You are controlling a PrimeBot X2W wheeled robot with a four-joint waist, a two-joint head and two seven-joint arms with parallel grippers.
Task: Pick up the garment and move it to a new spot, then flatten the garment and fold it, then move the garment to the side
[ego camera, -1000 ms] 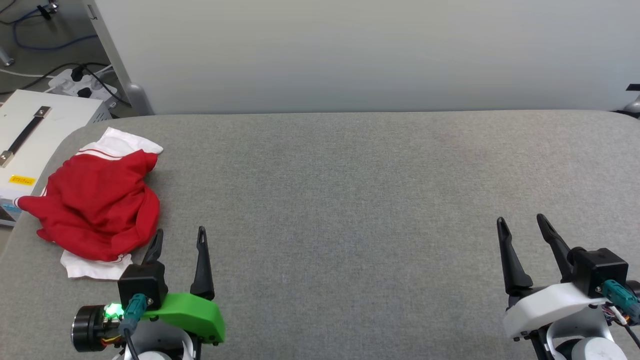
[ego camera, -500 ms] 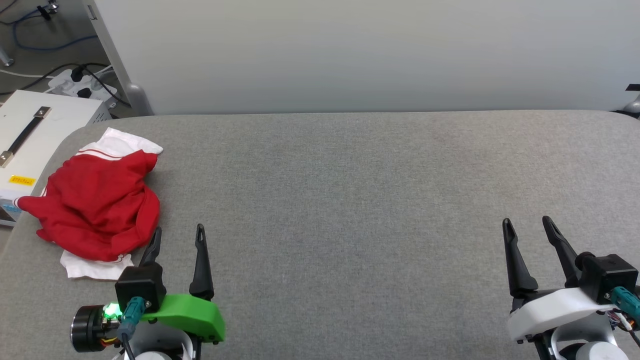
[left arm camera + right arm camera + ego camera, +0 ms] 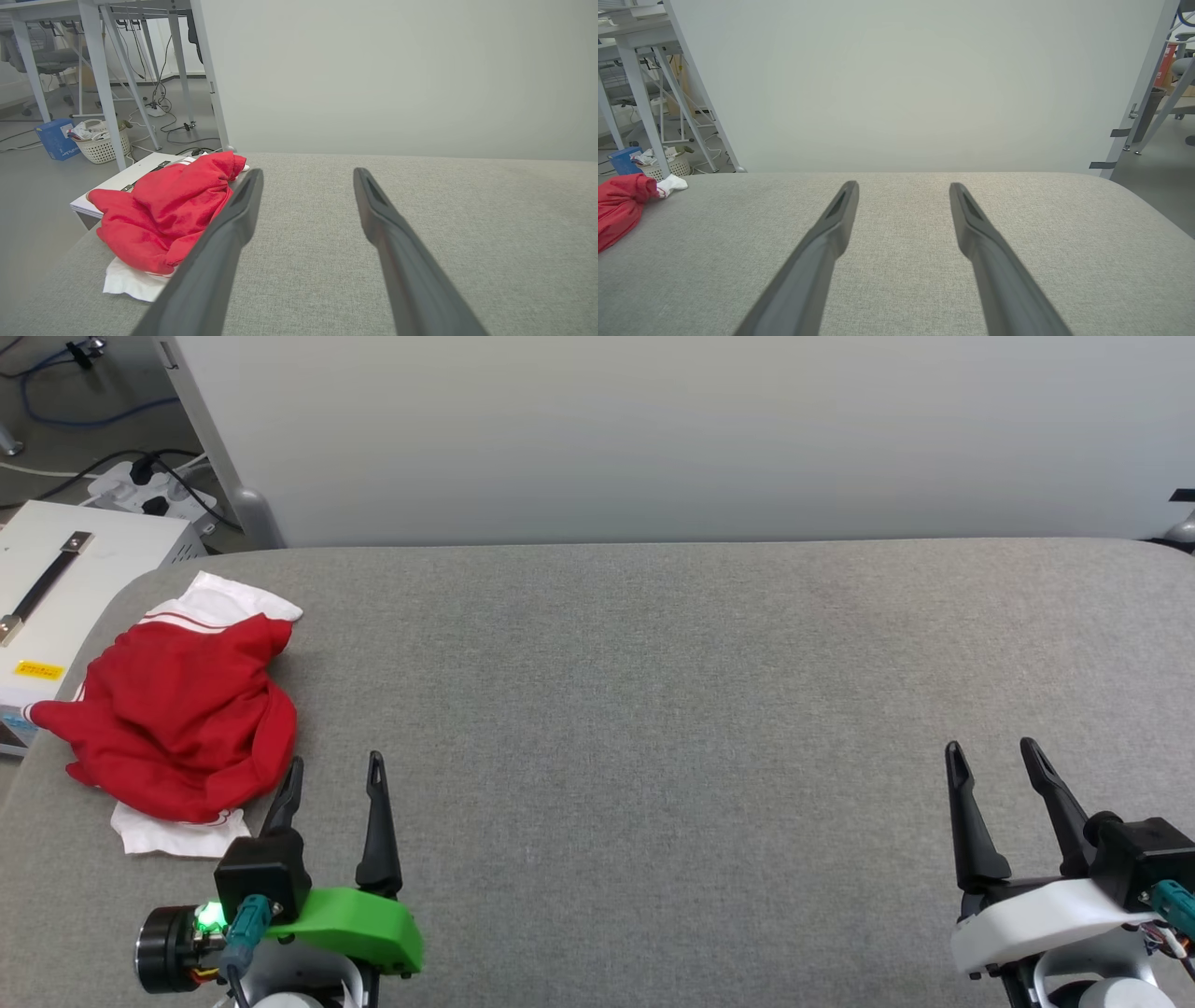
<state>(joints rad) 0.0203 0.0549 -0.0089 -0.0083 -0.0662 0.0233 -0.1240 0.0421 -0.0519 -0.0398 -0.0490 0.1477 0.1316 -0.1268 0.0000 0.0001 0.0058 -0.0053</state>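
Note:
The garment (image 3: 177, 714) lies crumpled in a red heap with white sleeve parts showing, at the left end of the grey table (image 3: 653, 709). In the left wrist view the garment (image 3: 173, 205) sits just left of my left finger. My left gripper (image 3: 336, 775) stands open just right of the heap's near edge, holding nothing. Far to the right near the front edge, my right gripper (image 3: 991, 754) is open and empty too. The right wrist view catches the garment (image 3: 619, 210) at its far left, well away from the right gripper (image 3: 903, 189).
A white case (image 3: 56, 607) with a black handle stands off the table's left end, beside a power strip and cables (image 3: 154, 490) on the floor. A pale panel (image 3: 653, 429) rises behind the table. Desk legs and a basket (image 3: 100, 144) stand farther left.
My right gripper has drifted a little right and toward the front edge. The left gripper and the garment have barely moved; the head camera shifted slightly.

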